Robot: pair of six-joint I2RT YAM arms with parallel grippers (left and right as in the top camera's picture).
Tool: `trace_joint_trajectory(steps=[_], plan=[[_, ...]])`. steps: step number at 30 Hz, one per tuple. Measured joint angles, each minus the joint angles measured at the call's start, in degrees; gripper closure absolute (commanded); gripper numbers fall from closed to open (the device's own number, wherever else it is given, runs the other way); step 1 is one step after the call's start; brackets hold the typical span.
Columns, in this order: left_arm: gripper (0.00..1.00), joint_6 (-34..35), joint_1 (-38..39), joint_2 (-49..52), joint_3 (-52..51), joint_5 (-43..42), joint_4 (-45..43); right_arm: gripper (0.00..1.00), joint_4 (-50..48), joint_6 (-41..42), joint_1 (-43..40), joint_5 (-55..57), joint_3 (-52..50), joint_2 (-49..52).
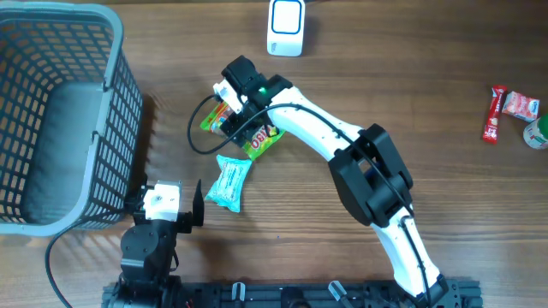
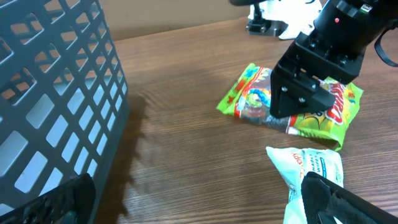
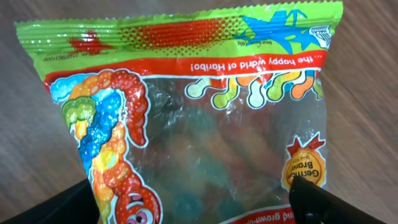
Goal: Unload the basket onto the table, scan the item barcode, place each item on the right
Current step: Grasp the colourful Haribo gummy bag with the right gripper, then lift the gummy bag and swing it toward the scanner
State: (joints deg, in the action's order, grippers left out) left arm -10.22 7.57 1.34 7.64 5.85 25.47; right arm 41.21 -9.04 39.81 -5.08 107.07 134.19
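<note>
A green and red gummy-candy bag (image 1: 262, 142) lies flat on the wooden table, printed side up; no barcode shows on it. My right gripper (image 1: 235, 115) is down over the bag, open. In the right wrist view the bag (image 3: 186, 118) fills the frame, and the right gripper (image 3: 196, 208) has one black finger by the bag's left edge and one (image 3: 323, 202) over its right edge. From the left wrist view the bag (image 2: 252, 93) shows under that black gripper (image 2: 295, 106). My left gripper (image 2: 196, 208) is open and empty, raised near the table's front. A white scanner (image 1: 286, 26) stands at the back.
A white and blue snack packet (image 1: 229, 181) lies just in front of the gummy bag, beside my left gripper's right finger (image 2: 336, 199). A grey plastic basket (image 1: 111, 85) fills the left side. Red packets (image 1: 495, 113) and a small container (image 1: 538, 133) sit far right.
</note>
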Motion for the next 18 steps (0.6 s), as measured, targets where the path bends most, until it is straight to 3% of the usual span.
trace_joint_trajectory(steps=[3,6,10,12,13,15,18], plan=[[0.0,0.0,0.0,0.0,0.0,0.0,0.0,0.78,-0.1,2.0,-0.4,0.0,0.0,0.5],[0.0,0.0,0.0,0.0,0.0,0.0,0.0,0.96,1.7,6.3,-0.4,-0.3,0.8,0.5],[0.0,0.0,0.0,0.0,0.0,0.0,0.0,0.96,9.9,11.2,-1.9,-3.8,3.2,0.1],[0.0,0.0,0.0,0.0,0.0,0.0,0.0,0.96,19.0,16.6,-4.9,-11.3,4.2,-1.6],[0.0,0.0,0.0,0.0,0.0,0.0,0.0,0.89,21.6,20.7,-6.5,-14.7,4.5,-2.7],[0.0,0.0,0.0,0.0,0.0,0.0,0.0,0.88,32.3,25.4,-13.9,-28.7,5.8,-7.9],[0.0,0.0,0.0,0.0,0.0,0.0,0.0,0.88,44.9,30.5,-22.5,-39.9,6.2,-10.9]])
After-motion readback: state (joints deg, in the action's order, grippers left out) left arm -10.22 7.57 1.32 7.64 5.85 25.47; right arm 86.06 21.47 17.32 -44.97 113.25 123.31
